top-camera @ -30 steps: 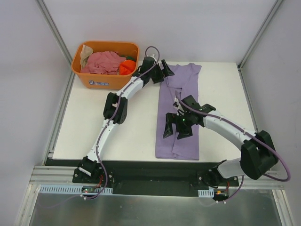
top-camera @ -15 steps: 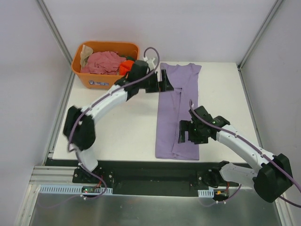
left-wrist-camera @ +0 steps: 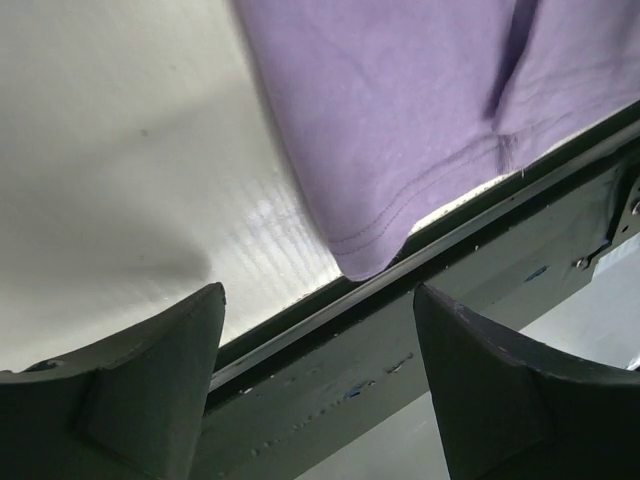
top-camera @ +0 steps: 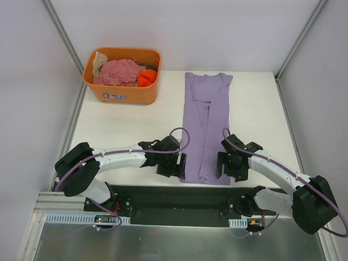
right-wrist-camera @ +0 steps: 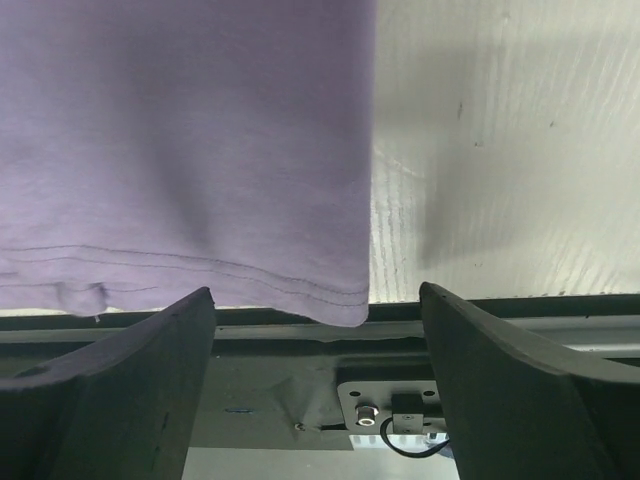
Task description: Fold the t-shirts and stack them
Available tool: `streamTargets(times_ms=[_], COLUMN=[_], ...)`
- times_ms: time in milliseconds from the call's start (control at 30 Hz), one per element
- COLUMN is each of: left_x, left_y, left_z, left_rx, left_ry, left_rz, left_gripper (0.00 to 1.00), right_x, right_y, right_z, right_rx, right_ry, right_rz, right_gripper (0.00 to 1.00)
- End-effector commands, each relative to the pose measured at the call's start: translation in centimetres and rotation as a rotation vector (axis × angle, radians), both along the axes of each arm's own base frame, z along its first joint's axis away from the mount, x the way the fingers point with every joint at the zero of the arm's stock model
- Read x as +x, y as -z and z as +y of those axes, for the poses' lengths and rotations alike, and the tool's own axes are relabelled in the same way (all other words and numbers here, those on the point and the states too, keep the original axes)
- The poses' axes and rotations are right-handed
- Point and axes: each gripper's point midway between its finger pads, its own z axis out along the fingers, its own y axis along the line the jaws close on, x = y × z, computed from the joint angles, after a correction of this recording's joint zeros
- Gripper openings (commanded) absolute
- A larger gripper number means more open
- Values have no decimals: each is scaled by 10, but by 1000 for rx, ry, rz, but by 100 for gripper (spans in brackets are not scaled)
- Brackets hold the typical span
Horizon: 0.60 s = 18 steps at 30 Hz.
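Note:
The lavender t-shirt (top-camera: pixel 206 125) lies flat on the white table (top-camera: pixel 125 125), folded lengthwise into a long strip from the back edge to the front edge. My left gripper (top-camera: pixel 176 167) is open and empty, low at the strip's near left hem corner. In the left wrist view that corner (left-wrist-camera: pixel 365 255) lies just beyond my open left gripper (left-wrist-camera: pixel 320 292). My right gripper (top-camera: pixel 228 166) is open and empty at the near right hem corner. In the right wrist view the hem (right-wrist-camera: pixel 180 130) sits between the tips of my open right gripper (right-wrist-camera: pixel 316 292).
An orange plastic tub (top-camera: pixel 122 97) stands at the back left, holding a dusty pink shirt (top-camera: pixel 119 70), an orange one (top-camera: pixel 144 80) and a beige one (top-camera: pixel 99 61). The table's front edge and black rail (top-camera: pixel 179 196) lie right below both grippers.
My left arm swung from the shirt's far collar end down to the near left hem corner. My right gripper moved off the shirt's middle to the near right hem corner.

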Motion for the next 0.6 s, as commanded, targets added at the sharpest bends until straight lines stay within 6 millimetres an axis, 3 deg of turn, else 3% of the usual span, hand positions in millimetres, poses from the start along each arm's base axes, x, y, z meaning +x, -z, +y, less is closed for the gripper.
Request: streamTargets(times_ms=[0,233,400,467,567], left_x=[-2,3,11,10,7], left_y=[0,27,35,38,41], left_z=[-16,-12,-2,4,8], left_rx=[-7,118,188,210,217], left_ry=[-37,-62,-87,-93,-96], left_rz=[10,-4,-42,-40,-29], left_gripper=[72,42,19,1,0], right_x=[-4,-4,-6,-8,-10], right_y=[9,10,11,11,11], right_z=[-6,-13,-20,-21,-24], right_rx=[-30,-71,-119,-127,-138], right_ry=[68,91,85,87,93], right_rz=[21,20,43,51,60], right_gripper=[83,66,41,30,14])
